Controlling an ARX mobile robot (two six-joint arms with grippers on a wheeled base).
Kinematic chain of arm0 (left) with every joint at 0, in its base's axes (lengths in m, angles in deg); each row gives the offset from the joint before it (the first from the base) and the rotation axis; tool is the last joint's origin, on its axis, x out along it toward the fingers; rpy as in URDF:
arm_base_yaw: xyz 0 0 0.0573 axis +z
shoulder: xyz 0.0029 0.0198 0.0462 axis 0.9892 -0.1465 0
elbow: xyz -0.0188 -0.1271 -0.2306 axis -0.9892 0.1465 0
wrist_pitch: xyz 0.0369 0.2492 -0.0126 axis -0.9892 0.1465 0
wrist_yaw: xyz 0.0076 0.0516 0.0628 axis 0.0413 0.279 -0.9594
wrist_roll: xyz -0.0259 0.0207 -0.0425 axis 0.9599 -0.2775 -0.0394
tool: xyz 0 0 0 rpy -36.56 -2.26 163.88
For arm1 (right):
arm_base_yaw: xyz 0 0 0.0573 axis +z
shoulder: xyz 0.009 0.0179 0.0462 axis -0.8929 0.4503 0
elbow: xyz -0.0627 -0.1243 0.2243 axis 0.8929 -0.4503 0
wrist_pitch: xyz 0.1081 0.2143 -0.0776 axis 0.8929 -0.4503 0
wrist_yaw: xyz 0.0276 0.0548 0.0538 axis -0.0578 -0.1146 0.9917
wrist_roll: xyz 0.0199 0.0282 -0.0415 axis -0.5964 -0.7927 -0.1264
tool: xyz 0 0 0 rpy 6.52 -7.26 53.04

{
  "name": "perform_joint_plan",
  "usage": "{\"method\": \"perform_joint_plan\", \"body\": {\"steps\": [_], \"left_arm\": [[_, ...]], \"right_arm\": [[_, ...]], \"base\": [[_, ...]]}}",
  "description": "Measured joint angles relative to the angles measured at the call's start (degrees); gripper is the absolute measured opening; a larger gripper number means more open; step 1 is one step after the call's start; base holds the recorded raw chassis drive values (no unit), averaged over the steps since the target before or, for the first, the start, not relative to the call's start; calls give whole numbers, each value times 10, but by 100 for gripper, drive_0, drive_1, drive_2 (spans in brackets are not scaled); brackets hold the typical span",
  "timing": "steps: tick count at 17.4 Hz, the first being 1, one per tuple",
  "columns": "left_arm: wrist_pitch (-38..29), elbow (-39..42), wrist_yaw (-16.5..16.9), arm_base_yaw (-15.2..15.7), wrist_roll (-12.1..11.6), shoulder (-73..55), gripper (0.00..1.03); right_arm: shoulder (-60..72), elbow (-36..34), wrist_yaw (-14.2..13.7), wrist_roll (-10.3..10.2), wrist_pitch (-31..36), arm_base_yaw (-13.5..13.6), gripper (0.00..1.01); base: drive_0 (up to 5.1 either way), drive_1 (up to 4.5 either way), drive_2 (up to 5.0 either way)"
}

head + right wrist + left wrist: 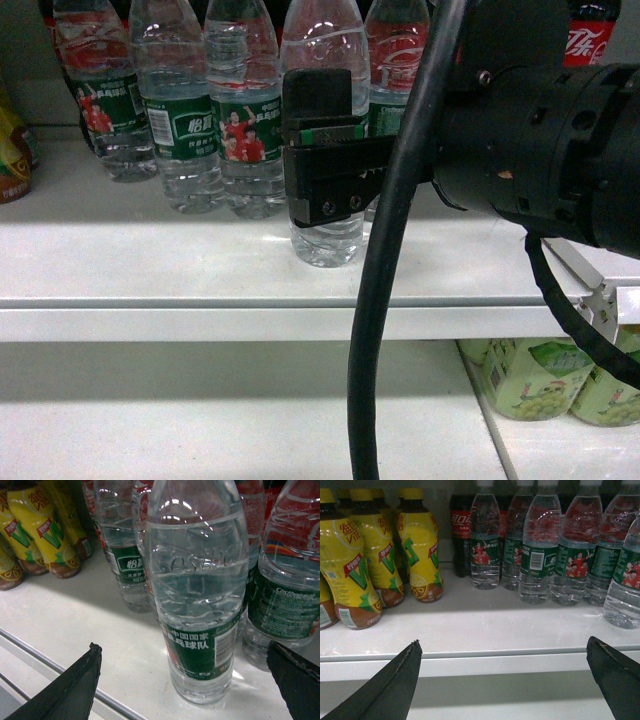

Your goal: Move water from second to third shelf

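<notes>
The water point(200, 605) is a clear ribbed bottle with a green label, standing alone at the front of the white shelf point(75, 615), ahead of a row of like bottles point(122, 555). My right gripper point(183, 647) is open, its black fingers wide on either side of the bottle's base without touching it. In the head view the right gripper point(320, 150) covers the middle of this water bottle point(325, 235). My left gripper point(505, 641) is open and holds nothing, level with the shelf's front edge point(495, 655); it stays out of the head view.
Yellow tea bottles point(350, 570) crowd the shelf's left end. Dark cola bottles point(460, 530) stand behind the row of water bottles point(540, 555). A black cable point(380, 300) hangs across the head view. Below is another white shelf point(200, 420) with green packs point(540, 375) at its right.
</notes>
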Motion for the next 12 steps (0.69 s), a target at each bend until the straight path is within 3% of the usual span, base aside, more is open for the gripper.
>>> {"method": "perform_joint_plan", "body": {"steps": [7, 12], "left_arm": [[0, 0, 0, 0, 0, 0, 98], [0, 0, 0, 0, 0, 0, 98]], "right_arm": [[35, 64, 0, -14, -50, 6, 98], [81, 106, -28, -16, -61, 9, 98]], "base": [[0, 0, 0], [0, 0, 0]]}}
